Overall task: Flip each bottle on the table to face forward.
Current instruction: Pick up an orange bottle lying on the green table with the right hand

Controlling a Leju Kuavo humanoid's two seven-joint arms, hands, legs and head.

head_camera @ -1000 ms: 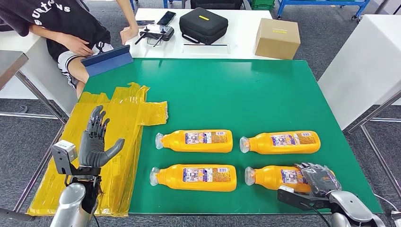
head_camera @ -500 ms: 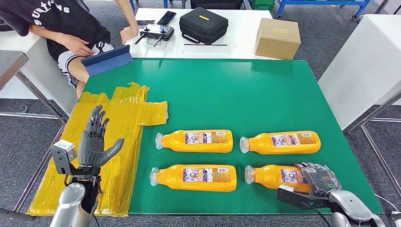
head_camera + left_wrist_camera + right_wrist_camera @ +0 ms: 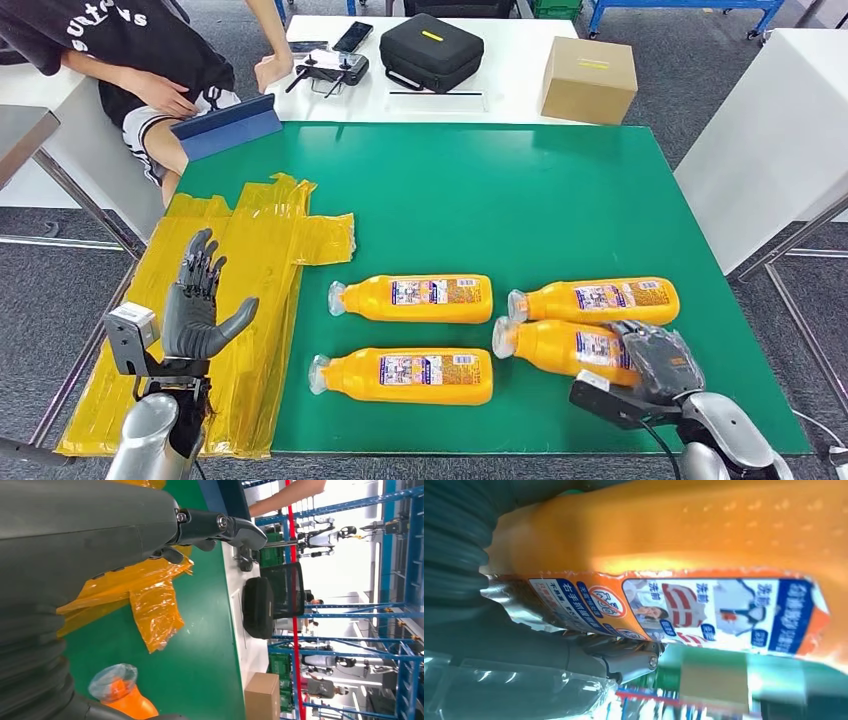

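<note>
Green tabletop [image 3: 520, 190] carries three orange bottles lying on their sides in its near half, with a fourth lifted in my right hand; the far half is bare green up to the far edge. Yellow plastic sheet [image 3: 250, 290] covers the table's left edge. Beyond the far edge stands a white table [image 3: 500, 85] with a black case [image 3: 431, 50] and a cardboard box [image 3: 588, 78]; a person [image 3: 130, 60] sits at the far left corner.

All four bottles run left to right, caps to the left, printed labels up. Far-left bottle [image 3: 415, 298] and near-left bottle [image 3: 405, 375] lie parallel, apart. Far-right bottle [image 3: 595, 301] lies level. Near-right bottle [image 3: 565, 349] is tilted, cap end swung toward the far-right bottle.

My right hand [image 3: 660, 360] wraps the base end of the near-right bottle near the table's front-right corner; the right wrist view has fingers curled under its label.

My left hand [image 3: 195, 300] stands raised over the yellow sheet, fingers spread, holding nothing, well apart from the bottles.
</note>
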